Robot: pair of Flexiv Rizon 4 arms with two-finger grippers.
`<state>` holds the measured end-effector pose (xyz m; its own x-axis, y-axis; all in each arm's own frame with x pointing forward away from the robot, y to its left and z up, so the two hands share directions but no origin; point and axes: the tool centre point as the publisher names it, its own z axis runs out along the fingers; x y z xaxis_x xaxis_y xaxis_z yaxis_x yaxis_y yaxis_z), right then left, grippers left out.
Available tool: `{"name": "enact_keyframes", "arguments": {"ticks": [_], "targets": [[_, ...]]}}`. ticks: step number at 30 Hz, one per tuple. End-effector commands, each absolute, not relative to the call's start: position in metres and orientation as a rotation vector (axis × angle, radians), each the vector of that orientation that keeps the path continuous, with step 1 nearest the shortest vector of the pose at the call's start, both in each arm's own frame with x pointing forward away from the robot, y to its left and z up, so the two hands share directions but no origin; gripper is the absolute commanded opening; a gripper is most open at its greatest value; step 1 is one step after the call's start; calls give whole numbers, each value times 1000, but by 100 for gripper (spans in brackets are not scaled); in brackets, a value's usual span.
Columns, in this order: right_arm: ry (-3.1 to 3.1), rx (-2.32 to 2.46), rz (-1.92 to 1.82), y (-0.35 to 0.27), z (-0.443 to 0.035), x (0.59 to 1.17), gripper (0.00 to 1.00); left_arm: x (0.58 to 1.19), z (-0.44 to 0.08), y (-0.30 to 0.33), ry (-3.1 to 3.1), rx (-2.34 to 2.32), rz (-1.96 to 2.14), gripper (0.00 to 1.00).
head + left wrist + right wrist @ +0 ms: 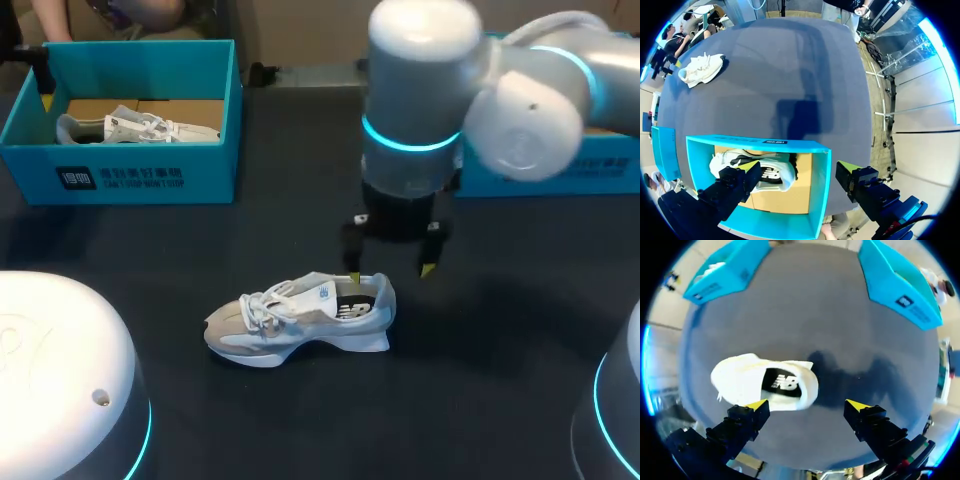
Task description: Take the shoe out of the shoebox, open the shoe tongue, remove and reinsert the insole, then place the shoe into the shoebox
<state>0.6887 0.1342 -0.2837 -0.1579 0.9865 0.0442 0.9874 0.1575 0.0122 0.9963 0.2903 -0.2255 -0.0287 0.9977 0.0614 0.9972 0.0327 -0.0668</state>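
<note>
Both grippers gape empty: my right gripper [391,264] points straight down just over the heel of the grey-and-white sneaker [290,322], my left gripper [800,166] above the teal cardboard shoebox [760,142]

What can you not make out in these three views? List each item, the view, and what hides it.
Head view: the teal box on the right is largely behind the right arm; its inside is hidden.
Head view: the left gripper is mostly out of frame; only part of it shows at the upper left.
Left wrist view: one finger covers part of the boxed shoe.
</note>
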Motion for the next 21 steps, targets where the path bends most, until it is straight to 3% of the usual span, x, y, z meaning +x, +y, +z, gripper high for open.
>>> {"name": "enact_keyframes", "arguments": {"ticks": [1, 11, 21], "targets": [[-2645, -1366, -618, 97, -261, 671, 100, 996, -225, 291, -2189, -2126, 5, 100], [-2645, -1366, -618, 97, -261, 671, 100, 996, -225, 291, -2189, -2126, 5, 100], [-2460, -607, -1388, 54, -264, 689, 100, 996, -225, 291, -2189, -2126, 5, 100]]}}
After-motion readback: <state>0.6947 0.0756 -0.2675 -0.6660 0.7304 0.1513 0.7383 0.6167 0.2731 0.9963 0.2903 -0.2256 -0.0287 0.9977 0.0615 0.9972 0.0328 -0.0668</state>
